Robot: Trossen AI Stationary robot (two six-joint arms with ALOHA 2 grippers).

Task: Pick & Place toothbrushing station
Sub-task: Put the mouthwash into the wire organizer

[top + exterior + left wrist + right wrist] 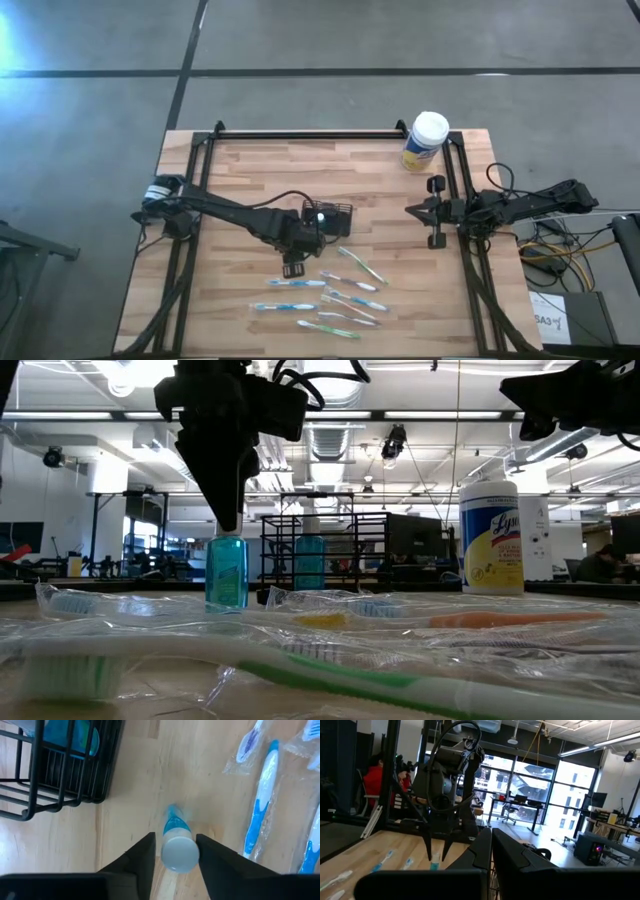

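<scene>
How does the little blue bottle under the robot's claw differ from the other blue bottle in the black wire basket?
The white-capped blue bottle stands on bare wood; the second blue bottle sits inside the black wire basket. The left gripper straddles the first with open fingers; nothing touches the second. Both stand upright and look alike in shape and colour. The right gripper waits near the table's right edge.
</scene>
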